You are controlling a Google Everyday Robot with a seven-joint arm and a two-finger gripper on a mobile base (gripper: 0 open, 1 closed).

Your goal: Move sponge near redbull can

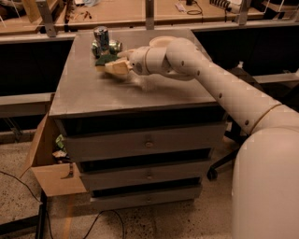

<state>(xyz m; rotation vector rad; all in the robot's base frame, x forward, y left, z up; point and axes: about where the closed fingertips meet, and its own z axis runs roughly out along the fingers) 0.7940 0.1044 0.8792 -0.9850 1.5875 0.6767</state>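
The sponge (105, 60), dark green on top with yellow foam below, is at the back left of the grey drawer cabinet's top (93, 93), just in front of the cans. My gripper (113, 66) reaches in from the right and is opening to let go of the sponge, low over the surface. The redbull can (101, 36), slim and silvery with bluish patches, stands upright right behind the sponge. A stouter green can (112, 46) lies beside it, close to the gripper.
A white bowl (158, 41) sits behind my wrist, partly hidden by the arm. An open cardboard box (49, 165) stands on the floor left of the cabinet. A wooden bench (121, 11) runs behind. A chair base (219, 165) is at the right.
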